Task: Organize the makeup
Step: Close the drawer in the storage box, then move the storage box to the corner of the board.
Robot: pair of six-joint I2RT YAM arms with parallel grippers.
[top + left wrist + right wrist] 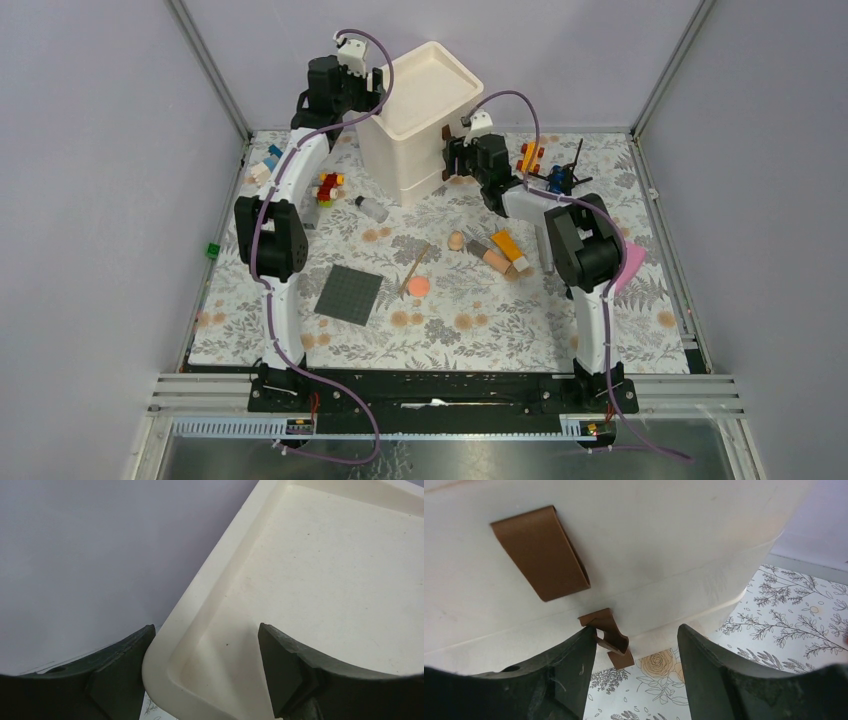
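Observation:
The makeup lies loose on the flowered table: a black-capped clear bottle [372,208], an orange tube [507,244], a beige tube [495,262], a salmon-pink disc [419,286], a paler disc [456,240] and a thin brush [415,268]. My left gripper [378,88] [206,627] is open, its jaws astride the corner rim of the white box's top tray [165,645]. My right gripper [450,155] [638,628] is open low against the box's right side, where a brown pull tab touches its left finger [574,665].
The tall white box [400,150] stands at the back centre, brown pull tabs on its side. A dark grey baseplate [350,294] lies front left. Brick toys [328,186], an orange car [530,157] and a pink item [632,262] lie around.

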